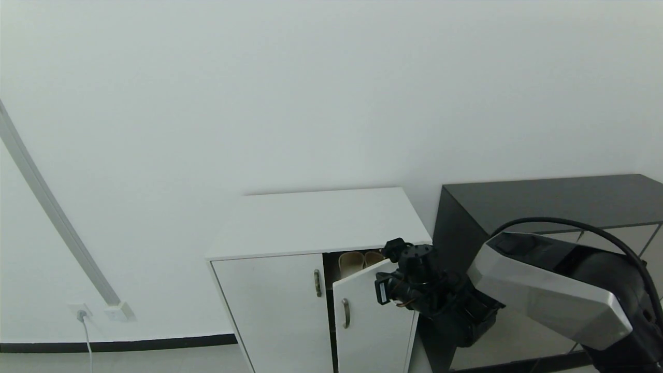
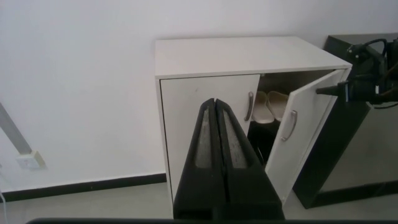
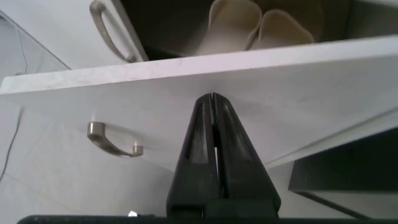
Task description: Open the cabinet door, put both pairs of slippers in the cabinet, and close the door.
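The white cabinet stands against the wall with its left door closed and its right door partly open. A beige pair of slippers lies on the upper shelf inside; they are the beige slippers seen over the door's top edge. Something dark lies below them; I cannot tell what it is. My right gripper is shut, its tips against the outer face of the open door near the top. My left gripper is shut and empty, held back in front of the cabinet.
A dark low cabinet with a reflective front stands right beside the white one, close to the open door. A wall socket and a slanted cable duct are on the left. Bare floor lies before the cabinet.
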Tool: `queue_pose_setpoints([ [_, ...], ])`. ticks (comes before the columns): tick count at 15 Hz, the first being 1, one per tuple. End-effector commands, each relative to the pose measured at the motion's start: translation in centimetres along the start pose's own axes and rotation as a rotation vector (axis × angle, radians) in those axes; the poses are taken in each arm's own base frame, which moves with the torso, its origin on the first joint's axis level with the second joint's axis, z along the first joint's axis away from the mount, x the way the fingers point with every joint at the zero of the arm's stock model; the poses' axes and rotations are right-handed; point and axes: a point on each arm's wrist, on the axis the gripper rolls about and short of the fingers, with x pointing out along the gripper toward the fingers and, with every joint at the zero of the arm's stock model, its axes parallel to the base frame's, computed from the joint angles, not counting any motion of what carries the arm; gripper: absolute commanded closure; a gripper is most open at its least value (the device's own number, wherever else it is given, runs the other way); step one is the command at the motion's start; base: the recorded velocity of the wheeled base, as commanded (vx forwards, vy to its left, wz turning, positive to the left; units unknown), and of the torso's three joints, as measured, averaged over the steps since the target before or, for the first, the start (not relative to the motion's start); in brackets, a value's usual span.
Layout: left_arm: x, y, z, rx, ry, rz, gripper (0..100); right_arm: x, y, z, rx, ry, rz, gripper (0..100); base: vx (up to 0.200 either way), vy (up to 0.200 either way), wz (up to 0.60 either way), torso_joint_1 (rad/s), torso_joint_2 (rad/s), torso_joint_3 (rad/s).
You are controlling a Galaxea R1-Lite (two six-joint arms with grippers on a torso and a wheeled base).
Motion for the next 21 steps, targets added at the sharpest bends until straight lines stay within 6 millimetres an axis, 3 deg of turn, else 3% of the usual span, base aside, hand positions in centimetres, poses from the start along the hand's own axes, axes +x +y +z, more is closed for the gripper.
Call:
queue_pose_setpoints([
  [1, 0.0, 0.0, 0.0, 0.0, 0.0, 0.0, 100, 0.8, -0.2, 0.9, 0.005, -0.022, -0.004, 100, 0.0, 0.0, 0.0, 0.0, 0.0, 0.0],
  [10, 0.0, 0.0, 0.0, 0.004, 0.002, 0.0, 100, 3.5, -0.9, 1.9, 0.013, -0.032, -0.015, 100, 0.0, 0.0, 0.0, 0.0, 0.0, 0.0],
  [21, 0.0, 0.0, 0.0, 0.004, 0.002, 0.0, 100, 4.8, -2.0, 2.8, 0.022, -0.044, -0.039, 100, 0.0, 0.0, 0.0, 0.0, 0.0, 0.0],
])
